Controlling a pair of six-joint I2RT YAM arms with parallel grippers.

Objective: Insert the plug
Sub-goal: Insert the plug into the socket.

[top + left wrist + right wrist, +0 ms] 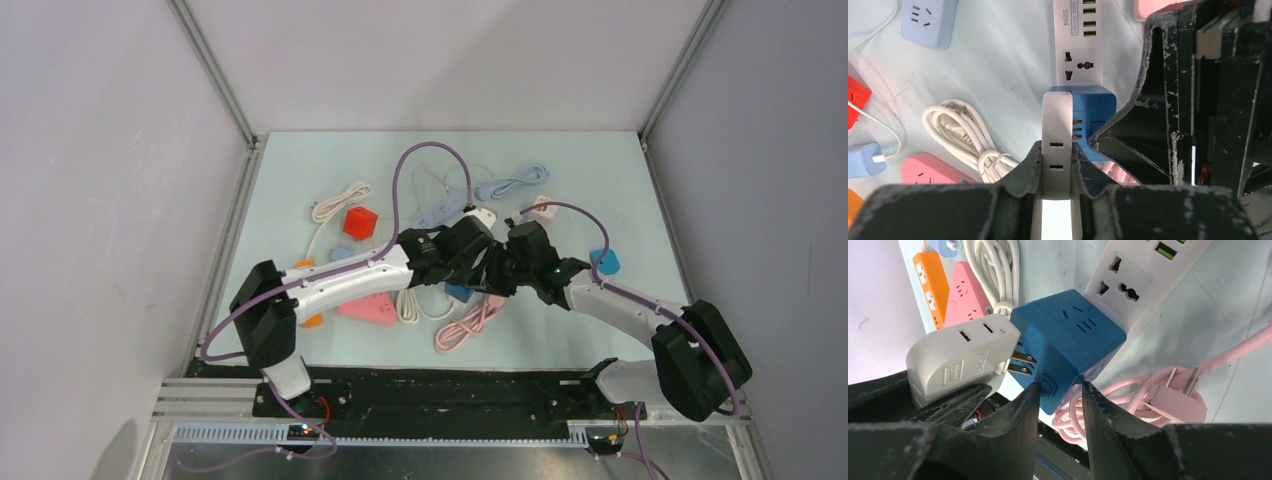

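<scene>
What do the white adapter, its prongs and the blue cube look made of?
The white adapter looks like smooth, matte moulded plastic, going by its raised lettering. Its prongs are bare metal, brassy and shiny. The blue cube seems hard plastic with a satin sheen and crisp moulded slots; the exact type can't be told.

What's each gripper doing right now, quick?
Left gripper: closed, holding the white plug.
Right gripper: part open at the blue cube.
</scene>
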